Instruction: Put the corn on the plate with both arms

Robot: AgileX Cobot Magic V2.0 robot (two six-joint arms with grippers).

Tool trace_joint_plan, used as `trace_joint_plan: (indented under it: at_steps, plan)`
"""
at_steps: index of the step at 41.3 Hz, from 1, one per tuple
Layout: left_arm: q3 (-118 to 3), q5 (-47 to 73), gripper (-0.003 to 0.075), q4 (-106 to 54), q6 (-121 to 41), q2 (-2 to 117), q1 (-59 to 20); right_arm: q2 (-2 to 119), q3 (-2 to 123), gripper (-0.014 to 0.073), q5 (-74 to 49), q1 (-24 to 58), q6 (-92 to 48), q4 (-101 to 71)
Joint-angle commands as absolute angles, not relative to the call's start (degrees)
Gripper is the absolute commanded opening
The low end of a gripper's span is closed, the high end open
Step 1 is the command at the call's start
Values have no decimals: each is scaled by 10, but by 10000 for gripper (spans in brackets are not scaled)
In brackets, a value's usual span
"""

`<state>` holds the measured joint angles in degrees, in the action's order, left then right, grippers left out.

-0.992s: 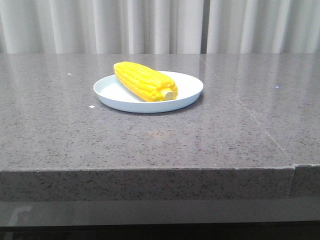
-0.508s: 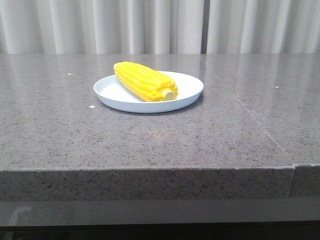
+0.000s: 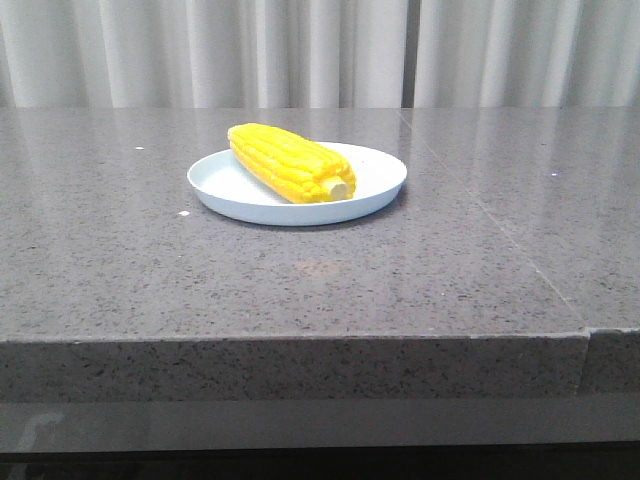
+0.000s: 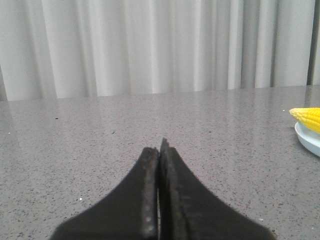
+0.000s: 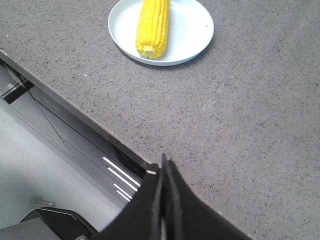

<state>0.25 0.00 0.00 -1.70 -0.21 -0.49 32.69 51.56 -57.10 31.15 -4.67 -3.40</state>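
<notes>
- The grey speckled table (image 3: pixel 150 270) spreads ahead of me, with pale curtains (image 3: pixel 300 50) hanging behind its far edge.
- The plate (image 3: pixel 375 185) rests flat on the table, a little left of centre in the front view.
- The corn (image 3: pixel 287 162) lies on the plate, its tapered tip pointing toward 10 o'clock and its pale stub toward 4 o'clock.
- My left gripper (image 4: pixel 160 145) has its fingers pressed together on nothing, high over the table, well apart from the plate.
- My right gripper (image 5: pixel 163 162) is likewise closed and empty, above the table's near edge, the plate well ahead at 12 o'clock.
</notes>
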Motion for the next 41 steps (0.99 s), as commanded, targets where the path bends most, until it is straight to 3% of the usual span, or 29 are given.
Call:
trace_joint_plan:
  at_steps: [1, 19, 32, 41]
  plan:
    - [5, -47, -20, -4, -11, -14, -5, 329, 529, -68, -537, 309, -47, -33]
    - [5, -47, -20, -4, -11, -13, -5, 299, 496, -68, -509, 283, -47, -30]
    - [5, -47, -20, -4, -11, -13, -5, 137, 282, -68, -209, 111, -47, -31]
    - [5, -47, -20, -4, -11, -13, -5, 41, 133, -68, -76, 29, -47, -31]
